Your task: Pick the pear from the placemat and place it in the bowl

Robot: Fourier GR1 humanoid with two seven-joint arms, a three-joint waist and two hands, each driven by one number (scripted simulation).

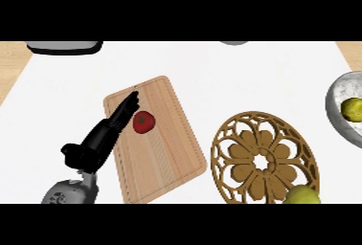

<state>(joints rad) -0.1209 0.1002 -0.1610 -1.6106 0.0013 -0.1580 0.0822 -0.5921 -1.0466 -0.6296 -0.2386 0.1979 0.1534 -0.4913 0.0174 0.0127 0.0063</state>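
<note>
- Yellow-green pear (302,195) sits on the lower edge of the round carved wooden placemat (265,158), partly cut off by the view's lower border; no hand touches it
- Grey marbled bowl (338,115) at the right edge, well apart from the pear; a yellow-green fruit (351,108) lies inside it
- Left hand (99,141) lies over the pale rectangular wooden cutting board (159,162), fingers (126,107) straight and close together, holding nothing; the red tomato (144,122) is just beside them
- White counter (233,76) beneath everything
</note>
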